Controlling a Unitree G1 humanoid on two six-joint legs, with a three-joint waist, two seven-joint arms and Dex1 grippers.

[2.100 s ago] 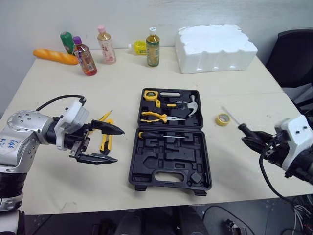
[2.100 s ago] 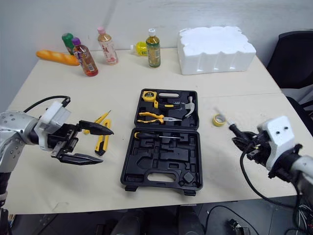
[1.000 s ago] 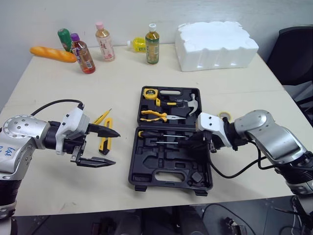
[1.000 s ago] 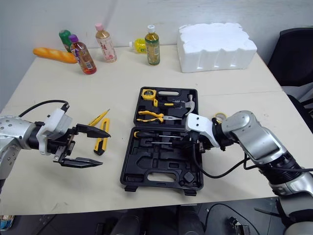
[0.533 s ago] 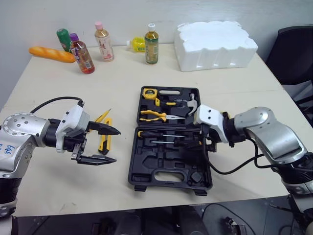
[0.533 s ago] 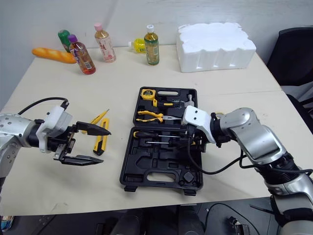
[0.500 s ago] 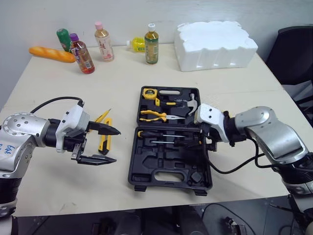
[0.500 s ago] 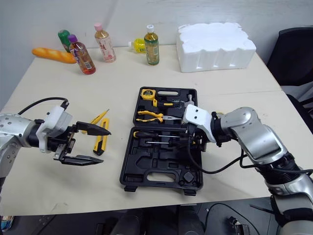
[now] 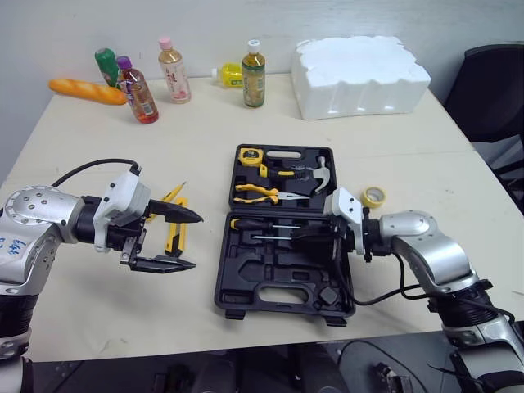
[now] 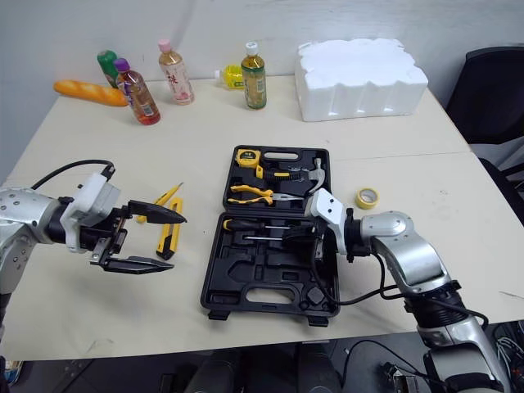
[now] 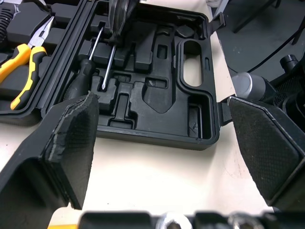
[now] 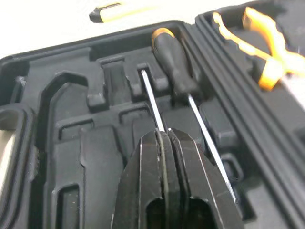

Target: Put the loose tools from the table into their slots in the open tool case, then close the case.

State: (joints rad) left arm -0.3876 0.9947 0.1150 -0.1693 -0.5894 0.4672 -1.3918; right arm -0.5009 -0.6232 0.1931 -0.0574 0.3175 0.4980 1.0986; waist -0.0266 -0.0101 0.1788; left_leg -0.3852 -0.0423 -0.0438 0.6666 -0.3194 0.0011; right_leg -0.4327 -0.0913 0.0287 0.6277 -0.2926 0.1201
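Observation:
The black tool case [image 9: 285,309] lies open at the table's middle, its lid half holding a tape measure [image 9: 250,158], yellow pliers [image 9: 260,195] and a hammer [image 9: 314,176]. One black-handled screwdriver [image 9: 255,224] sits in the near half. My right gripper [image 9: 309,234] is low over the case, shut empty over a second, thin screwdriver [image 12: 151,99] lying parallel beside the first. My left gripper [image 9: 170,241] hovers open left of the case, over a yellow-and-black utility knife [image 9: 173,237]. A yellow pen-like tool [image 9: 170,195] lies just beyond it. A yellow tape roll [image 9: 373,196] sits right of the case.
Several bottles [image 9: 255,75] and a baguette [image 9: 87,92] stand along the far edge. A white foam block [image 9: 360,75] is at the far right. A black chair [image 9: 491,94] stands beyond the table's right side.
My right arm swung in from the table's right side with the thin screwdriver and lowered it into the case beside the first one. The left gripper stayed open, hardly moving.

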